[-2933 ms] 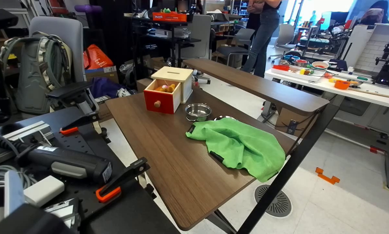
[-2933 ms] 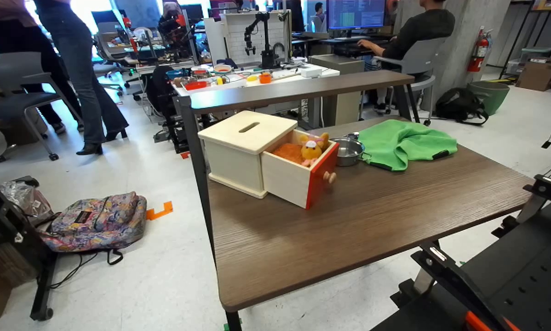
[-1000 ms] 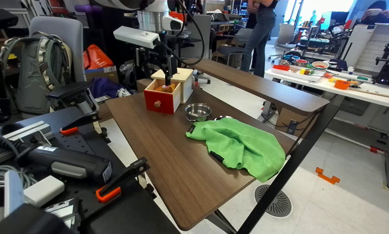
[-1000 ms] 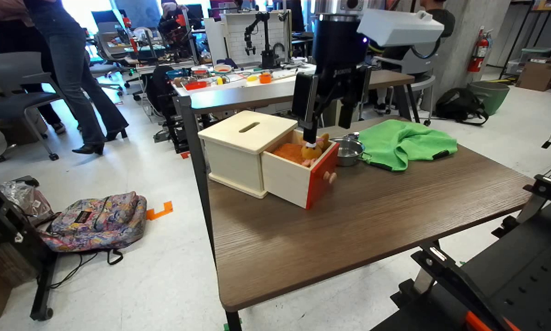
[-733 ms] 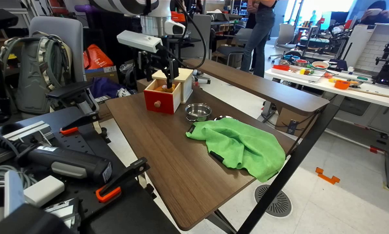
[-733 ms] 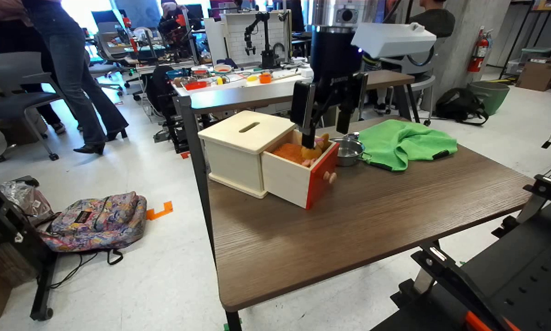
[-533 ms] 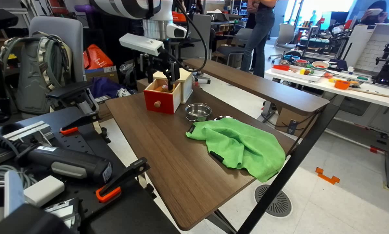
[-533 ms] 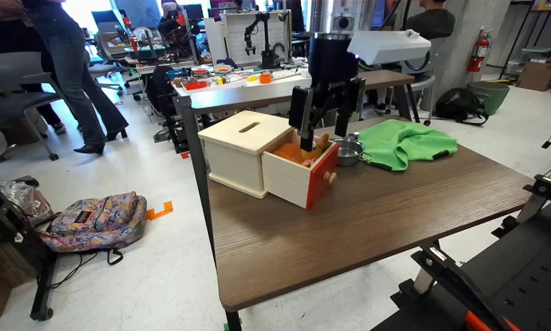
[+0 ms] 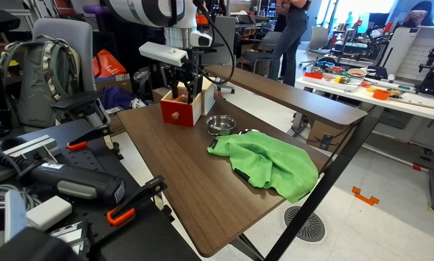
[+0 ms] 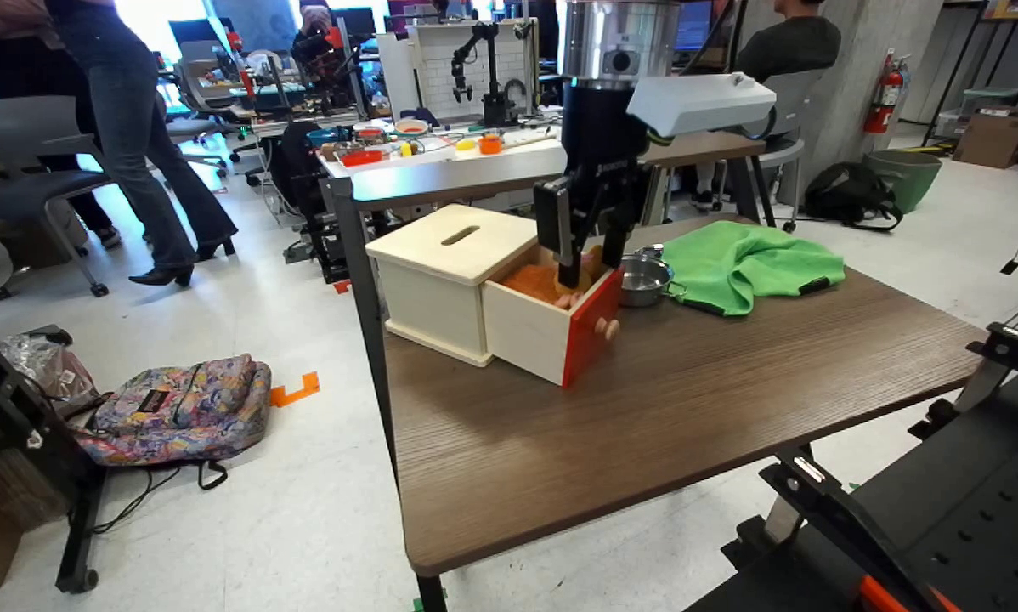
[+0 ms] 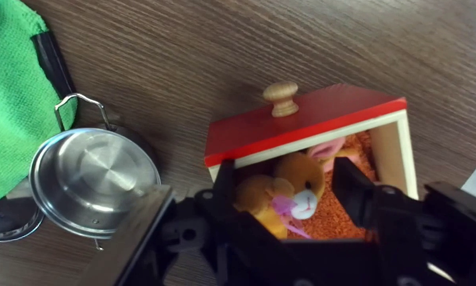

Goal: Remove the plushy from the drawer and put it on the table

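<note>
- The step in hand looks like the reach: the plushy (image 11: 303, 174) lies inside the pulled-out drawer (image 10: 522, 331), its head near the red front (image 11: 309, 121), on something orange.
- The gripper (image 11: 285, 171) points down into that drawer, its fingers (image 11: 223, 180) spread, the toy's head between them; I see nothing pinched.
- One finger is so close to the front that I can't tell whether it touches.
- Next, I'd judge, calls for closing on the soft head, then lifting straight past the rim; a sideways pull could drag the drawer along.
- After that, the plushy has to land on the brown table (image 10: 687, 408).
- On that surface stand the wooden box (image 10: 432, 297), a metal pot (image 11: 99, 171) near the drawer, and a crumpled green cloth (image 9: 271, 163) just beside the pot.
- Across the room someone in jeans (image 10: 131, 127) stands, another person (image 10: 789, 47) sits, and a flowered backpack (image 10: 186, 408) lies on the floor.
</note>
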### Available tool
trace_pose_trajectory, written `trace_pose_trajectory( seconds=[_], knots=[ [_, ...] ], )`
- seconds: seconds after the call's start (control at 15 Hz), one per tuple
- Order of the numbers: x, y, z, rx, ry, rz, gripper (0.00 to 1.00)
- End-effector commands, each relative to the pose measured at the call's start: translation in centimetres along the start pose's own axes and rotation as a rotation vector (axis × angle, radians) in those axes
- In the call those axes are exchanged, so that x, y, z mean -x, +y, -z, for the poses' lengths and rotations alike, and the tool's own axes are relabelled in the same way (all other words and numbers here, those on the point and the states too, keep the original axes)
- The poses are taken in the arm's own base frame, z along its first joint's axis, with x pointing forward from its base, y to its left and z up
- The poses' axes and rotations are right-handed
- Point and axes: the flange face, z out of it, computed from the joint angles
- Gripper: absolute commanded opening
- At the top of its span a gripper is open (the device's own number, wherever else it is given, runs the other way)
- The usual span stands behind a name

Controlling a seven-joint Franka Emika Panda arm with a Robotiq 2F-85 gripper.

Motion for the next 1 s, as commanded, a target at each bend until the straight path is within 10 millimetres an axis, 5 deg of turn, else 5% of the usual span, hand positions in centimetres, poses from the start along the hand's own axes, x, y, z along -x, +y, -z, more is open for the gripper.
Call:
trace_pose_trajectory(
  seconds=[0.0,0.33,0.93],
  knots=[
    [-0.86,-0.09,-0.65,0.009,0.004,0.005,0.34],
    [-0.86,-0.34,-0.84,0.008,-0.005,0.01,0.0],
    [-0.87,-0.46,-0.64,0.006,-0.013,0.01,0.01]
  ],
)
